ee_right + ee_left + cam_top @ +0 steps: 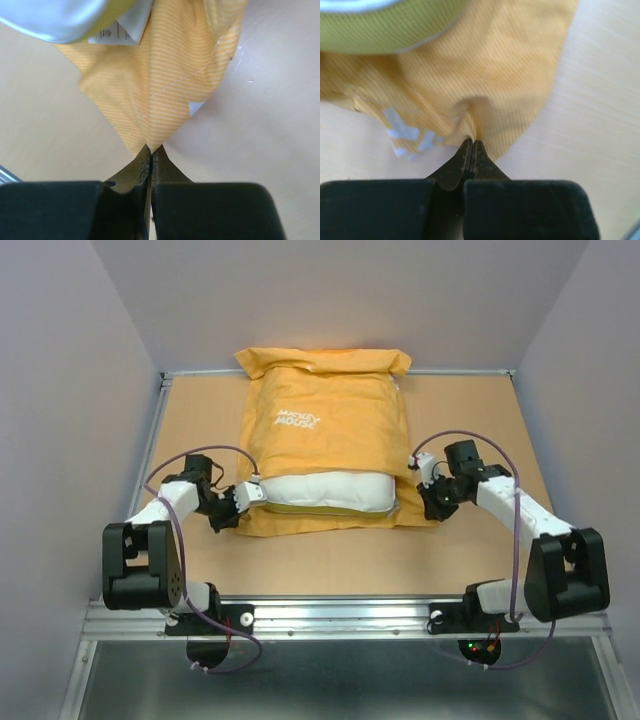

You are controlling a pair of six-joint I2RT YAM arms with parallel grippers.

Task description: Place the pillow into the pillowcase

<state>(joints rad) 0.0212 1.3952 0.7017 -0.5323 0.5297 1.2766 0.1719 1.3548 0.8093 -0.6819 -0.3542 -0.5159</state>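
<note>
Overhead, the tan wooden surface (pixel 480 440), boxed in by pale lilac walls (pixel 60 390), carried the orange-yellow pillowcase (pixel 325 420) at its middle. The case's closed end lay against the far edge and its open mouth faced the arms. White "MICKEY MOUSE" lettering (pixel 298 420) showed on the case's upper side. The case bulged along most of its length. The white pillow (pixel 330 490) lay almost wholly inside it, with only its near end showing as a pale, rounded band across the mouth. Loose lower fabric of the case spread flat on the surface in front of that band.

The two arms reached in from either side of the mouth. The left tool (pixel 471 146) was clamped on the case's near-left corner, its dark fingers pressed together with a small pucker of striped orange cloth caught between the tips. The right tool (pixel 151 150) was likewise closed tight on the pointed near-right corner of the case, where the cloth fanned out from the tips.

A small white care label (pixel 127 32) hung at the pillow's edge in the right wrist view. A few small white printed marks (pixel 405 131) dotted the cloth near the left fingers.
</note>
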